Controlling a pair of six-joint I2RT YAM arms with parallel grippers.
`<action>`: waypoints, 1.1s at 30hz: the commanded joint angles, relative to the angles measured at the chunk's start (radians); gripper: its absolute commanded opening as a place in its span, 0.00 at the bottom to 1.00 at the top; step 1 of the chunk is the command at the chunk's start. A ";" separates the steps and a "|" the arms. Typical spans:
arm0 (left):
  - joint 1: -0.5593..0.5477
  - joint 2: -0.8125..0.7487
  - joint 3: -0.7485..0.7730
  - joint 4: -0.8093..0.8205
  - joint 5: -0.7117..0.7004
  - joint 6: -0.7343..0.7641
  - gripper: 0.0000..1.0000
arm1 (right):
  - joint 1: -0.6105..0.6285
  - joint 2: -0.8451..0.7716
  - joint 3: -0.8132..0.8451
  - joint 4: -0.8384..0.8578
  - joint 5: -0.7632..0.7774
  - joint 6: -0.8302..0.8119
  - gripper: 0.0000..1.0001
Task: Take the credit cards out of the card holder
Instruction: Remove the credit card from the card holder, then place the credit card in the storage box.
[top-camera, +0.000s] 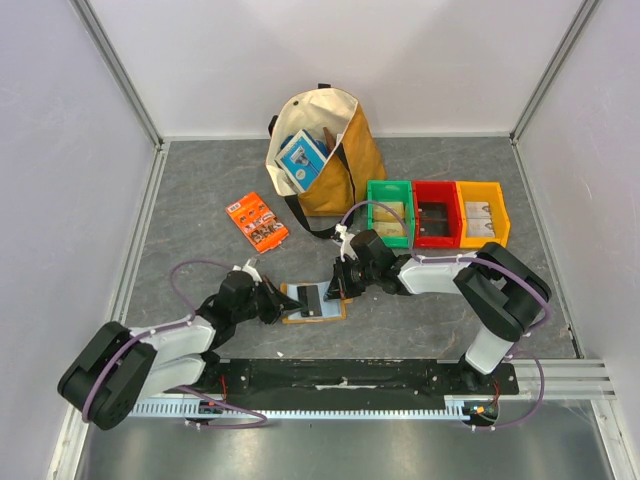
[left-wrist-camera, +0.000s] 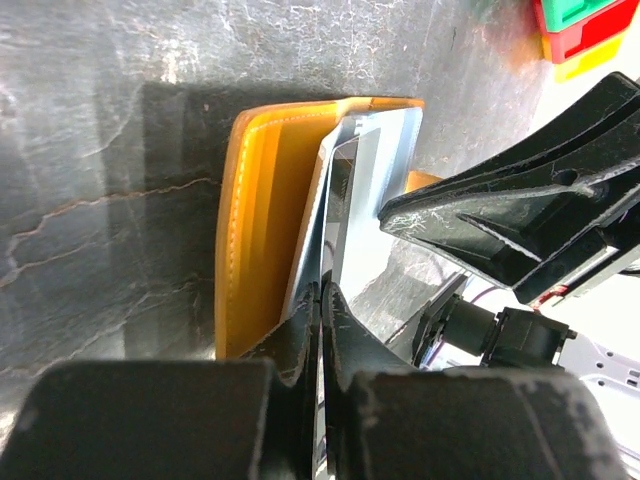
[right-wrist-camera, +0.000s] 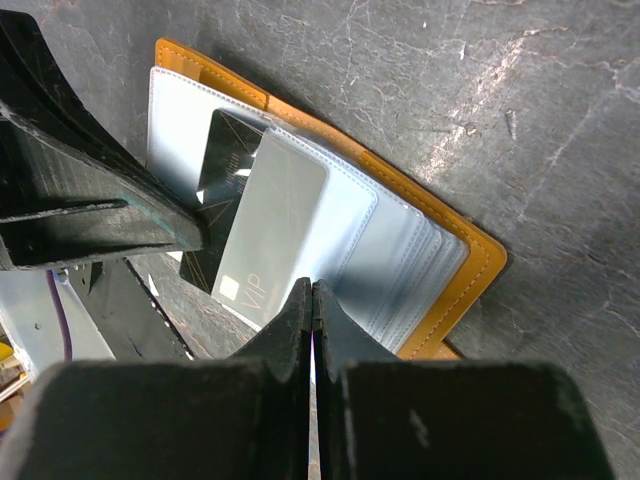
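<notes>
The orange-tan card holder (top-camera: 325, 312) lies open on the table between the arms. In the right wrist view its pale blue-grey pockets (right-wrist-camera: 400, 250) face up, with a black card (right-wrist-camera: 228, 165) and a pale grey "VIP" card (right-wrist-camera: 270, 225) sticking partly out of them. My right gripper (right-wrist-camera: 312, 288) is shut at the pale grey card's lower right edge, with a thin pale edge pinched in it. My left gripper (left-wrist-camera: 325, 292) is shut on a blue-grey inner leaf of the holder (left-wrist-camera: 260, 220), at its left end. One of its fingers (right-wrist-camera: 90, 200) shows beside the black card.
A tan tote bag (top-camera: 350, 175) holding a blue-and-white box (top-camera: 302, 160) stands at the back. An orange printed packet (top-camera: 257, 221) lies to its left. Green (top-camera: 372, 212), red (top-camera: 434, 238) and yellow (top-camera: 503, 215) bins stand in a row on the right.
</notes>
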 joint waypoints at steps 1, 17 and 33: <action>0.029 -0.084 -0.015 -0.124 -0.040 0.031 0.02 | -0.010 0.029 -0.039 -0.192 0.167 -0.096 0.00; 0.088 -0.354 -0.012 -0.394 -0.110 0.128 0.02 | -0.013 -0.107 0.044 -0.260 0.148 -0.148 0.05; 0.088 -0.546 0.052 -0.394 -0.047 0.270 0.02 | -0.056 -0.310 0.144 -0.336 -0.012 -0.285 0.63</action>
